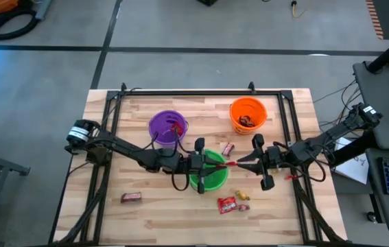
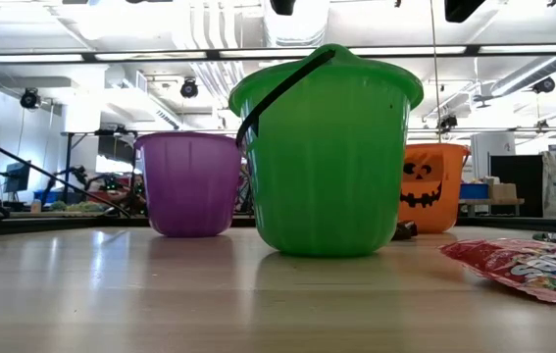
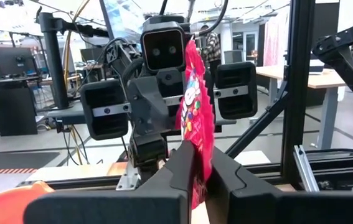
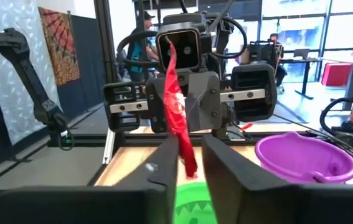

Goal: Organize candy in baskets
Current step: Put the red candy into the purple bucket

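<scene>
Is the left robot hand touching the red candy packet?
Touching. The left wrist view shows the left gripper shut on the red candy packet.

Centre is crowded: my left gripper and right gripper meet nose to nose over the green basket, a red packet between us, so no way across there. Purple basket sits just behind my left arm, blocks a swing to the back. Orange basket stands back right, apart from the others; the gap between it and purple is passable, only a small candy on the table there. Front strip mostly free: brown bar front left, red packet and small yellow pieces near the green basket's front. Frame rails fence the back and sides.
</scene>
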Tool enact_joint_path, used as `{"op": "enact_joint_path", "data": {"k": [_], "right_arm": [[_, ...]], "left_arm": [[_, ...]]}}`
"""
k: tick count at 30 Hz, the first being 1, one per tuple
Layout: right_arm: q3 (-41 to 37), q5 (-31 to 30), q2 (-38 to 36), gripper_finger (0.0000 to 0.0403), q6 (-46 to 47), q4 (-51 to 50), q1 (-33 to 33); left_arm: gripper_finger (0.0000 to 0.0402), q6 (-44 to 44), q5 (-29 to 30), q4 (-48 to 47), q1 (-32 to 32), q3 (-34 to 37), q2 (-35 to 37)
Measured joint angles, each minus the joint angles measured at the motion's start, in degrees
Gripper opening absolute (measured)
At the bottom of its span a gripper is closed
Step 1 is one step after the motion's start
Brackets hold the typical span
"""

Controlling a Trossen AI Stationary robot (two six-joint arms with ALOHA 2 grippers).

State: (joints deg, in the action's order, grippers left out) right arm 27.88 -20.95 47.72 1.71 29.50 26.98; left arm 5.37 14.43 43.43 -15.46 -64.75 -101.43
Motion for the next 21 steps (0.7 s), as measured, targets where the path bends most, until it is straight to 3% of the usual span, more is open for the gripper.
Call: {"op": "enact_joint_path", "data": {"k": [11, 21], "right_arm": [[0.0, -1.8, -3.5, 0.0237, 1.7, -0.8, 0.0], [0.0, -7.2, -4.8, 0.0288, 4.3, -5.3, 0.0]], "left_arm": [[0.0, -0.3, 1.9, -10.5, 0.0, 0.0, 5.6], [0.0, -5.0, 12.8, -41.6, 0.7, 0.0, 20.4]]}}
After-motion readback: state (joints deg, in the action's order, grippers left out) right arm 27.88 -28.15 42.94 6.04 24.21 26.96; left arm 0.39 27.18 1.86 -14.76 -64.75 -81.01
